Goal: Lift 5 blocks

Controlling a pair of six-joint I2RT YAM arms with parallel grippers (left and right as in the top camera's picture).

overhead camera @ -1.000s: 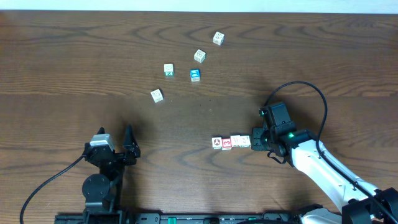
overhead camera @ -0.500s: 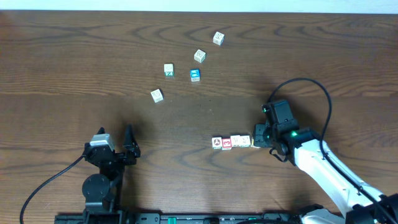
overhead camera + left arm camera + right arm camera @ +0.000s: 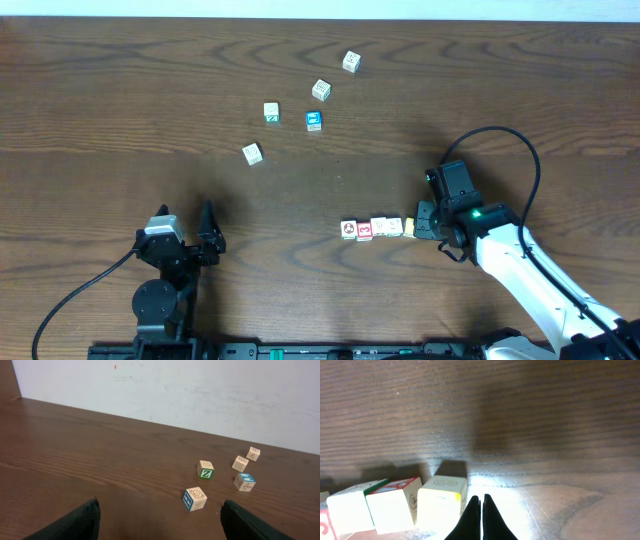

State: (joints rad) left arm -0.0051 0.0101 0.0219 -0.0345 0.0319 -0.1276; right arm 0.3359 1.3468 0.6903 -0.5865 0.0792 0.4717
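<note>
Wooden table (image 3: 120, 100), right arm (image 3: 510, 262) beside blocks (image 3: 379, 227)

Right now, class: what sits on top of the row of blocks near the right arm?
Nothing: every top face in the row of blocks is bare. The right gripper, jaws shut, sits beside the row's end, not over it. Undersides are hidden.

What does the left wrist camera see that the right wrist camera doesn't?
Only the left wrist camera shows the white wall, five scattered blocks far out on the wood, and the left gripper wide open. Only the right wrist camera shows the row of blocks lying side by side, with the right gripper shut close beside the end block. Both show the brown wooden table.
</note>
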